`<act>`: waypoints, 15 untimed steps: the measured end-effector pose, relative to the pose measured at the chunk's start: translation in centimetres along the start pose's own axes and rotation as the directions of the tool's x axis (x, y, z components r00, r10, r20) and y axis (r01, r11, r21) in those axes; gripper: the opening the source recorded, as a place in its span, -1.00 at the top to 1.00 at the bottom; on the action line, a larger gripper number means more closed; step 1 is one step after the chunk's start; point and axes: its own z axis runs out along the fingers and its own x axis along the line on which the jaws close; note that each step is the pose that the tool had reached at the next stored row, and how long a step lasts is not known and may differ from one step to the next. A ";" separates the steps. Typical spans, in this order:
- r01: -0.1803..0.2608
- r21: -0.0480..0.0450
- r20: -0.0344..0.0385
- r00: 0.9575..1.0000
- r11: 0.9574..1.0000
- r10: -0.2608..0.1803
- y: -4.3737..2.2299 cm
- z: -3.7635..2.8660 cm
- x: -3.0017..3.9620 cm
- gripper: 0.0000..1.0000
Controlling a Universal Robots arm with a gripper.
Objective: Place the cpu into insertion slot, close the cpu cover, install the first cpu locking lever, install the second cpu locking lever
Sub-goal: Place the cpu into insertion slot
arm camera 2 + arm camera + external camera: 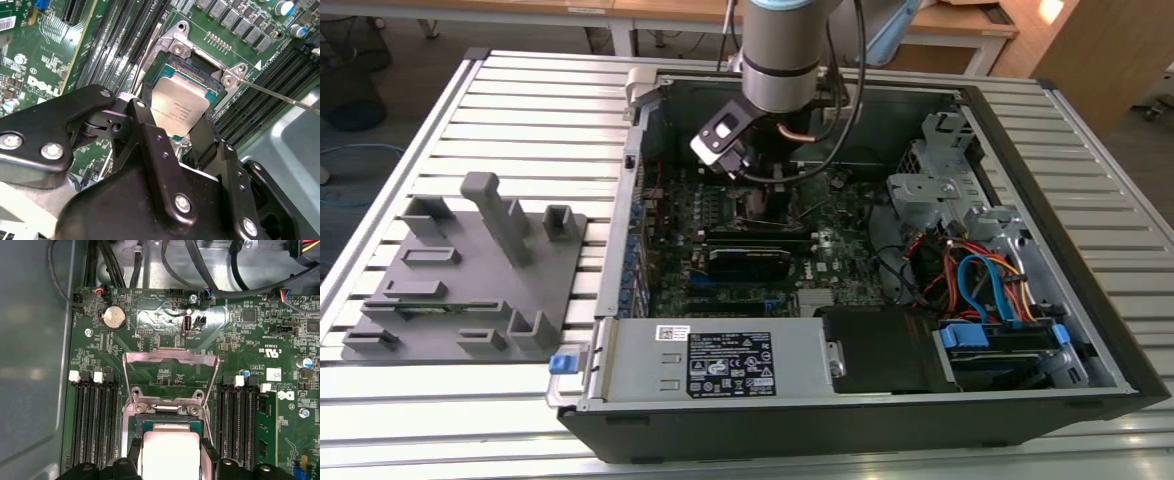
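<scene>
My gripper (pixel 767 185) reaches down into the open computer case over the green board. In both wrist views its black fingers (pixel 145 112) flank the cpu (pixel 182 107), a flat square chip with a silver top, and are shut on its two sides. The cpu (pixel 170 452) sits right over the insertion slot (pixel 170 421), whose dark far edge (pixel 197 67) shows beyond the chip. The cpu cover (pixel 170 356), a thin silvery frame, stands swung open behind the slot. A thin locking lever (pixel 280 95) sticks out free to one side of the slot.
Long black memory slots (pixel 95 425) run along both sides of the socket, one holding a module (pixel 265 430). Cables (pixel 974 280) and a drive cage fill the case on the exterior view's right. A grey fixture plate (pixel 467 270) lies outside the case on the exterior view's left.
</scene>
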 end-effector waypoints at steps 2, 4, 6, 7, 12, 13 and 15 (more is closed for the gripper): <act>-0.001 0.000 0.000 1.000 1.000 0.001 -0.03 0.20 0.02 -0.08; -0.004 0.000 0.000 1.000 1.000 0.004 -0.05 0.37 0.05 -0.08; -0.006 0.000 0.000 1.000 1.000 0.006 -0.07 0.52 0.08 -0.08; -0.007 0.000 0.000 1.000 1.000 0.007 -0.08 0.59 0.09 -0.08; -0.010 0.000 -0.001 1.000 1.000 0.010 -0.19 0.92 0.13 -0.08; -0.011 0.000 -0.001 1.000 1.000 0.011 -0.20 0.99 0.13 -0.08; -0.012 0.000 -0.001 1.000 1.000 0.012 -0.21 1.10 0.14 -0.08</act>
